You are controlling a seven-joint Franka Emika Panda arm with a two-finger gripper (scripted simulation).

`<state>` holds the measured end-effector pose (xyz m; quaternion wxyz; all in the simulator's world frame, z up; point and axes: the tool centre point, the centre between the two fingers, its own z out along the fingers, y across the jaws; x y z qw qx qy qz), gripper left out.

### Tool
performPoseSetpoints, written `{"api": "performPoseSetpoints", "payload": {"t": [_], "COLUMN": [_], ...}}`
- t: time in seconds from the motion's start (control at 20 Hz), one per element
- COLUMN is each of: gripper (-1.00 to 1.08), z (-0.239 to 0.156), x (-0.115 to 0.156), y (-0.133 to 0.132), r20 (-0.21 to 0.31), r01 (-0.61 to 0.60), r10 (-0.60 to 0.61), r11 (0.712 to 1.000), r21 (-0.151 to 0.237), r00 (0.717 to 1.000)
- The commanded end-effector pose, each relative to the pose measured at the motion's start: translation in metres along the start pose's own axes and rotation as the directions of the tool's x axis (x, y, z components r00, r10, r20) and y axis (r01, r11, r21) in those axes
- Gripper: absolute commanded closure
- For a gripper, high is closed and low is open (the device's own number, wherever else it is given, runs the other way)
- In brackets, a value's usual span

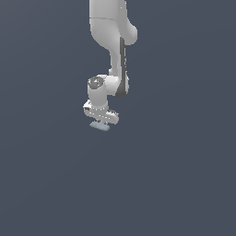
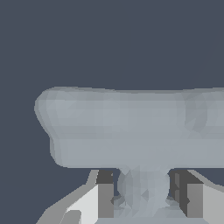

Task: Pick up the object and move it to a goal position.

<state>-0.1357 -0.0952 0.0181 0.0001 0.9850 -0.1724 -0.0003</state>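
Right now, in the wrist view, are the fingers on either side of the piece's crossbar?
Yes: the fingers flank the thin crossbar of the piece, which fills the view just past the gripper.

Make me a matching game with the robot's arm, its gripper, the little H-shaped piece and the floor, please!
Things:
1. arm
2. gripper
3. H-shaped piece
4. floor

Descriptions:
A. plain dark blue-grey, all around
B. pale grey, wedged between two fingers
C. white, coming down from the exterior view's top
D. closed around a thin crossbar

Pairs: 1-C, 2-D, 3-B, 4-A
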Motion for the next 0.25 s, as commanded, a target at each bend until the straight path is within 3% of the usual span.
{"api": "performPoseSetpoints", "payload": {"t": [0.0,0.2], "gripper": [1.08,1.08], "z": [-0.0001,0.0000], "x": [-0.0054,-0.0082], "y": [0.0018,0.0028], "r20": [-0.001,-0.001], "r01": [0.000,0.000], "r10": [0.000,0.000], "r11": [1.000,1.000], "r21": [0.000,0.000], "r00": [1.000,1.000]}}
